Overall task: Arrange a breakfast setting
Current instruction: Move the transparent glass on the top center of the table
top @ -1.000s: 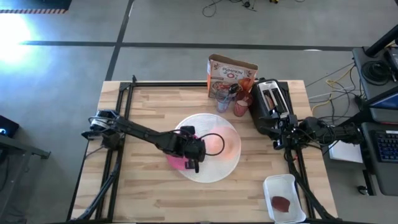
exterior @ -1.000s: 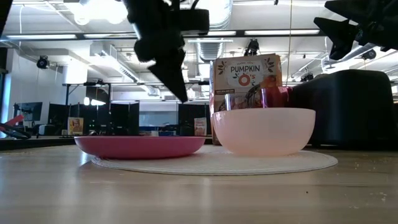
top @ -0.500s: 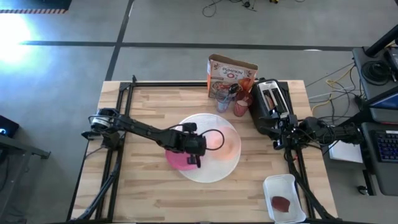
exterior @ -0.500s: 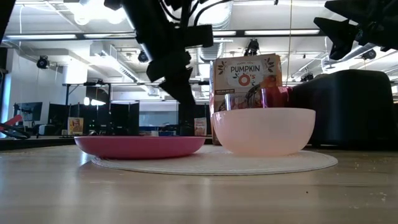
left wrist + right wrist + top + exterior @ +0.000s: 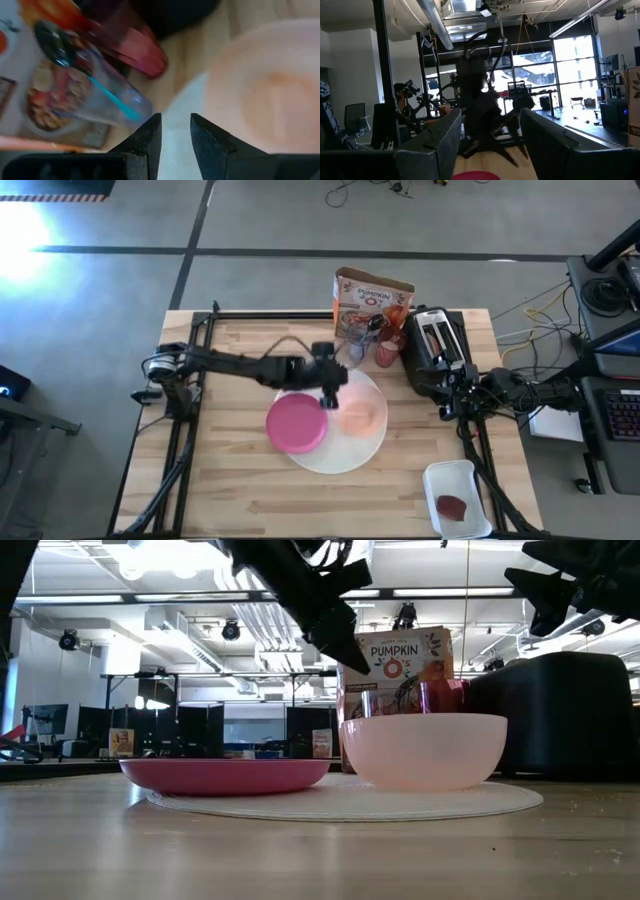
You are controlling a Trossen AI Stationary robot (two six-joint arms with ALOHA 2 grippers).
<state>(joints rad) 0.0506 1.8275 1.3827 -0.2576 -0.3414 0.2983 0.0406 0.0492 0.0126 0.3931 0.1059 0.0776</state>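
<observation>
The magenta plate point(image 5: 295, 424) lies on the left part of the white round mat point(image 5: 350, 455), and the peach bowl point(image 5: 358, 416) stands on the mat to its right. My left gripper point(image 5: 331, 387) hovers over the mat's far side, empty, its fingers a narrow gap apart point(image 5: 176, 134). Beyond it stand the clear glass point(image 5: 102, 95) holding the teal-handled spoon point(image 5: 107, 96), the pink cup point(image 5: 137, 47) and the orange cereal box point(image 5: 370, 300). My right gripper point(image 5: 447, 392) waits open at the table's right, beside the toaster.
A black toaster point(image 5: 437, 345) stands at the far right, next to the cup. A white tray point(image 5: 457, 500) holding a dark red item sits at the near right corner. Bare wood shows on the table's left and near sides.
My left gripper has risen from just above the magenta plate and moved toward the far edge and a little right, turning toward the glass and cup. The plate has stayed on the mat.
</observation>
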